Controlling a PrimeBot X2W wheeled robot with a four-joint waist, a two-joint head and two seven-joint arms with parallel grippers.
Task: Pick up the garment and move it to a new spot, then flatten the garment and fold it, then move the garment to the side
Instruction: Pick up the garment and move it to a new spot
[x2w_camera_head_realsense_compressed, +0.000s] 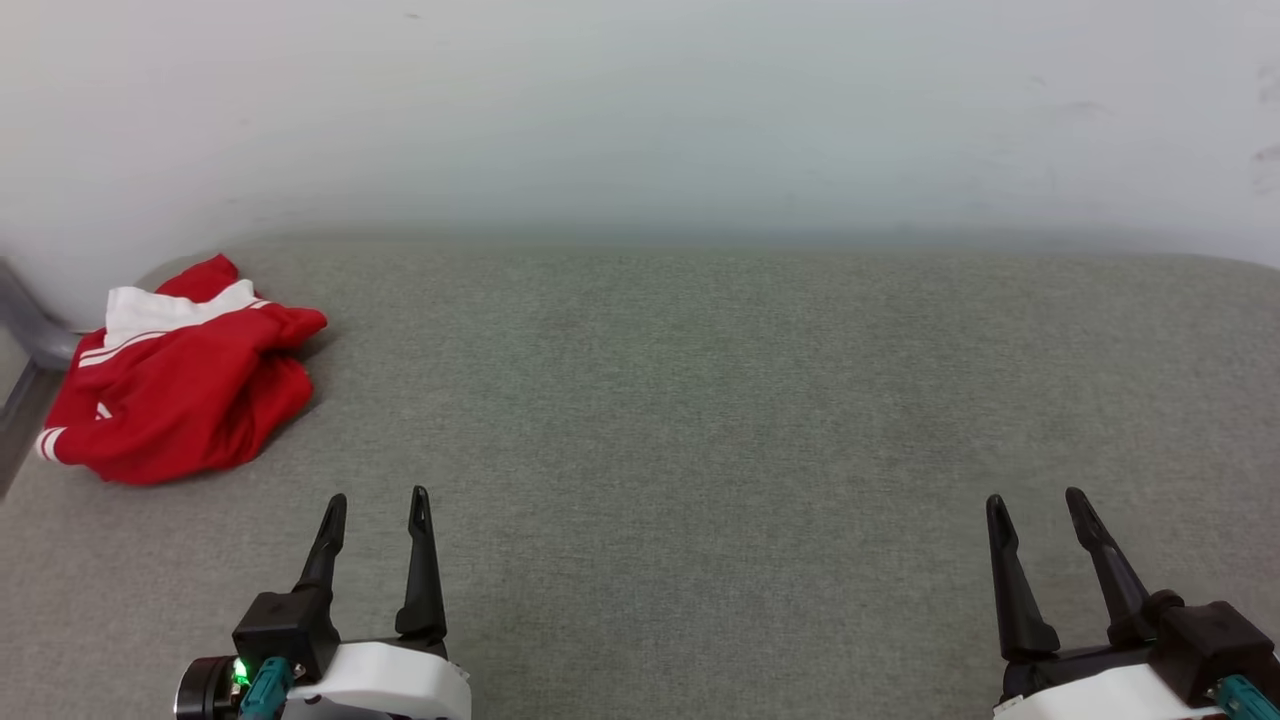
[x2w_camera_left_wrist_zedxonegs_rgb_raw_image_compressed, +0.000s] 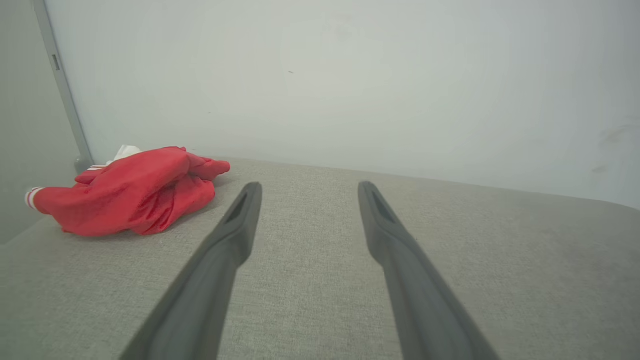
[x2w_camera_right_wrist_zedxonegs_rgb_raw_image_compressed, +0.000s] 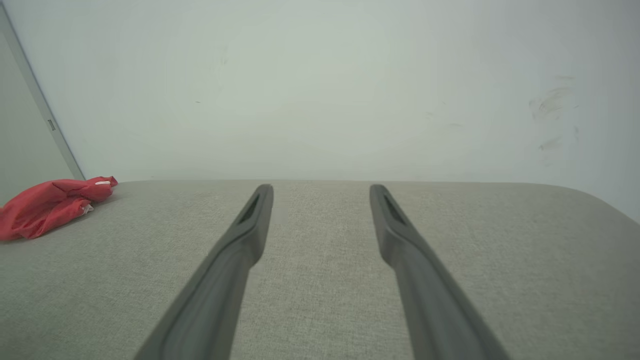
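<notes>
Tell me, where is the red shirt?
In the head view the red jersey lies crumpled at the far left of the grey fabric surface, near the wall, ahead of the left tool.

Grey woven fabric surface (x2w_camera_head_realsense_compressed: 700, 420) with rounded far corners, plain pale wall (x2w_camera_head_realsense_compressed: 640, 110) behind, slim grey post (x2w_camera_left_wrist_zedxonegs_rgb_raw_image_compressed: 67, 95) at left edge
</notes>
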